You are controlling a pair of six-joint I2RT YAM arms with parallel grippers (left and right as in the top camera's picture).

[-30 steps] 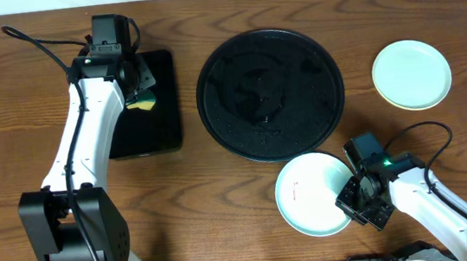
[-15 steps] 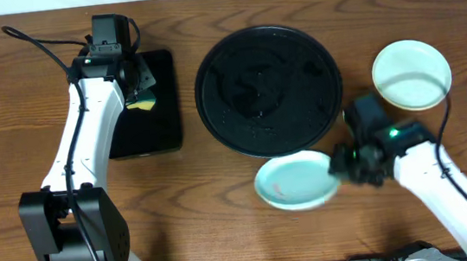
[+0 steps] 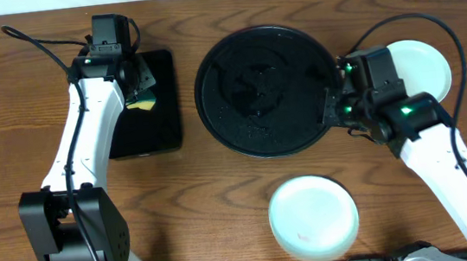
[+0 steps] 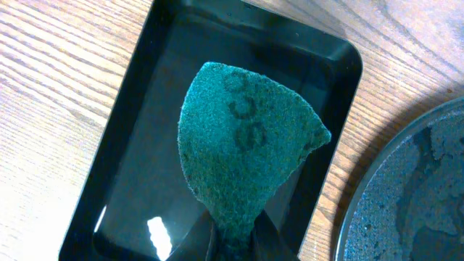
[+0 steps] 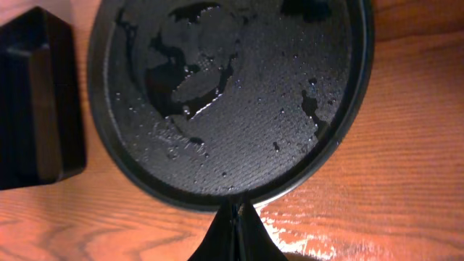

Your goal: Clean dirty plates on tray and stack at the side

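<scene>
The large round black tray (image 3: 264,92) lies wet and bare at the table's middle; it also fills the right wrist view (image 5: 239,109). A pale mint plate (image 3: 314,218) lies on the wood in front of the tray, with no smear showing. Another pale plate (image 3: 429,68) with a yellowish rim lies at the back right, partly hidden by my right arm. No third plate shows apart from these. My right gripper (image 3: 336,111) is shut and empty, its tips (image 5: 235,217) at the tray's near right rim. My left gripper (image 3: 141,95) is shut on a green sponge (image 4: 243,152).
A smaller rectangular black tray (image 3: 143,136) stands left of the round tray; the left gripper (image 4: 235,239) holds the sponge over it (image 4: 138,123). Bare wood lies along the front left and far left of the table.
My right gripper carried the mint plate off, let it go in front of the tray, then moved back and up to the tray's right rim. The left arm has not moved.
</scene>
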